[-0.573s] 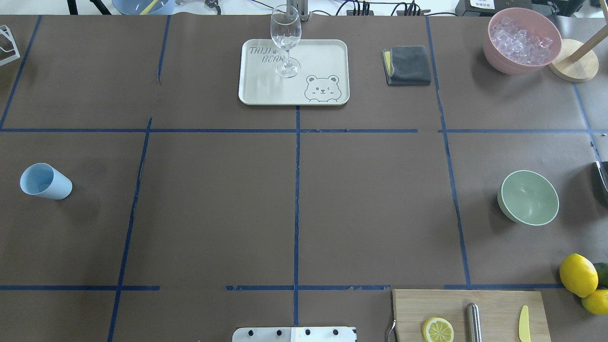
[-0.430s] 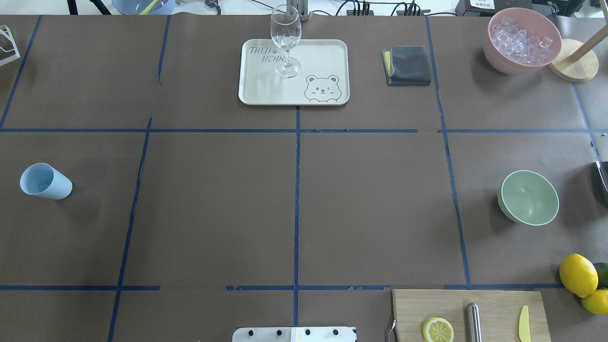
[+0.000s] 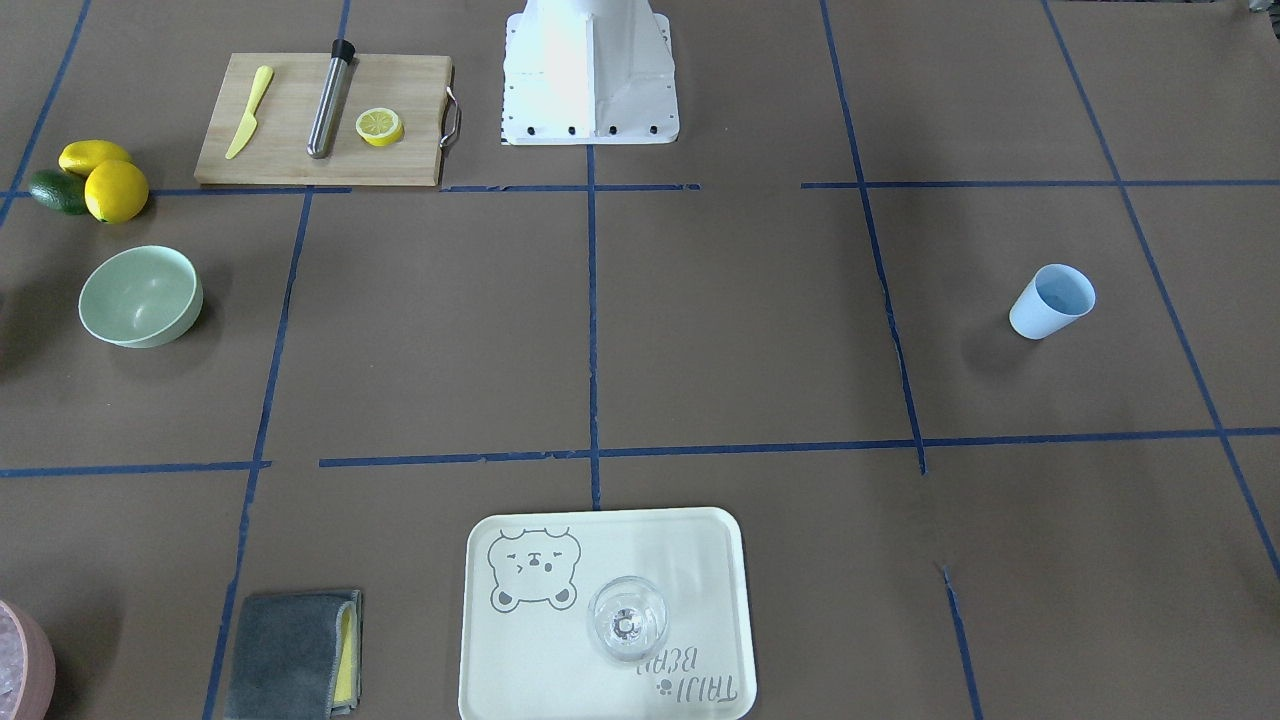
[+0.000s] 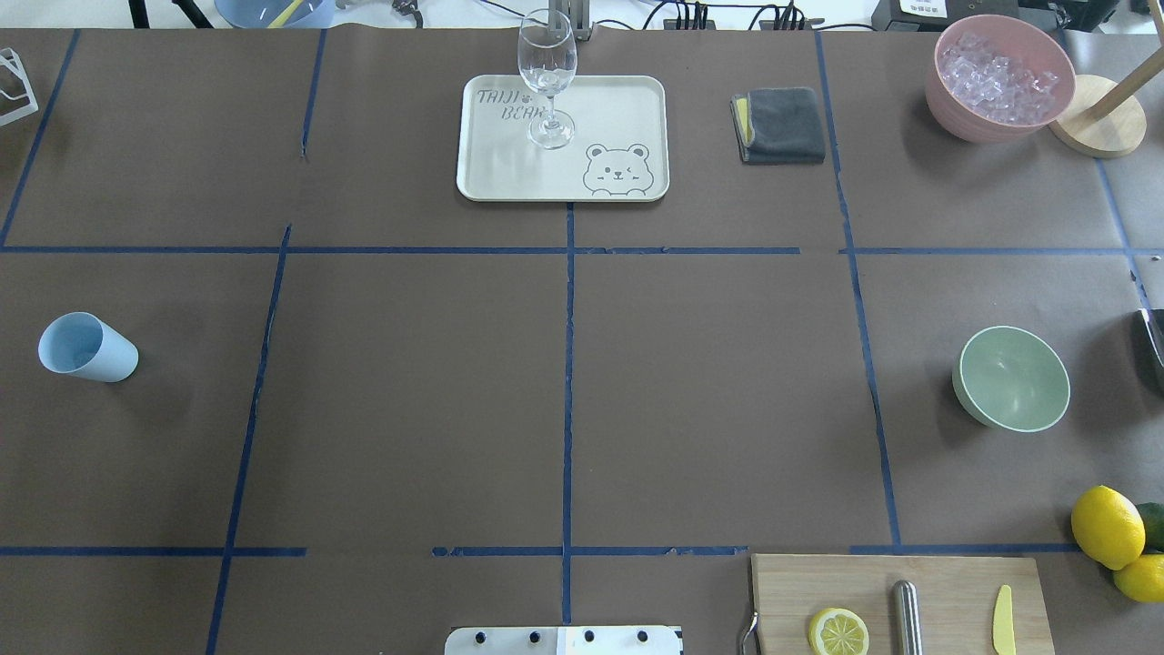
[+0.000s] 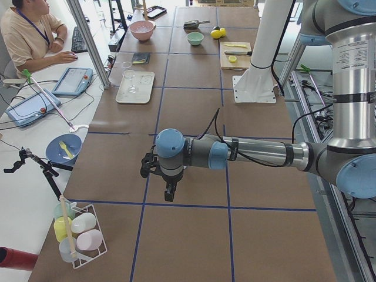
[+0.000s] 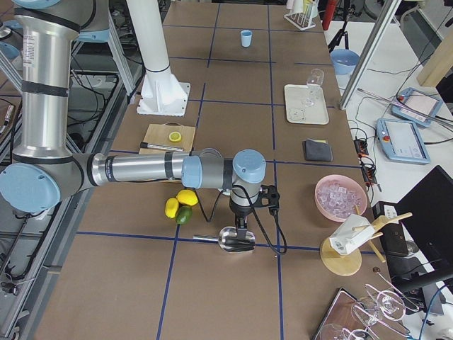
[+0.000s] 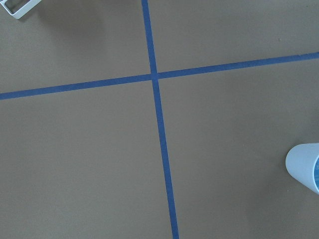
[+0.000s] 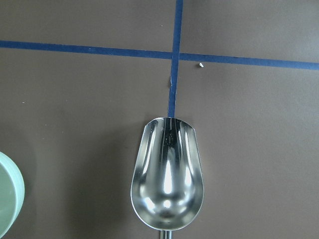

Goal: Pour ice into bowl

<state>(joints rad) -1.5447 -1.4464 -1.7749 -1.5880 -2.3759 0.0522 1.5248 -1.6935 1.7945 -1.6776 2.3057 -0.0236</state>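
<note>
Bowl (image 4: 1011,377) sits mid-right in my overhead view, above the lemons (image 4: 1107,526). My right gripper (image 6: 241,229) hangs over the scoop (image 8: 167,174), and my left gripper (image 5: 169,195) hangs over the table in the lower left. I cannot tell whether either is spread.

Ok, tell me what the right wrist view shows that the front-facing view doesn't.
Only the right wrist view: a shiny metal scoop, empty, lying on the table just below a tape crossing.

Only the front-facing view: the cup, the tray with a glass on it, the board, the lemons and the cloth.

Both: the bowl, whole and empty in the front-facing view but only a sliver of rim at the wrist view's left edge, and the brown table with blue tape lines.
</note>
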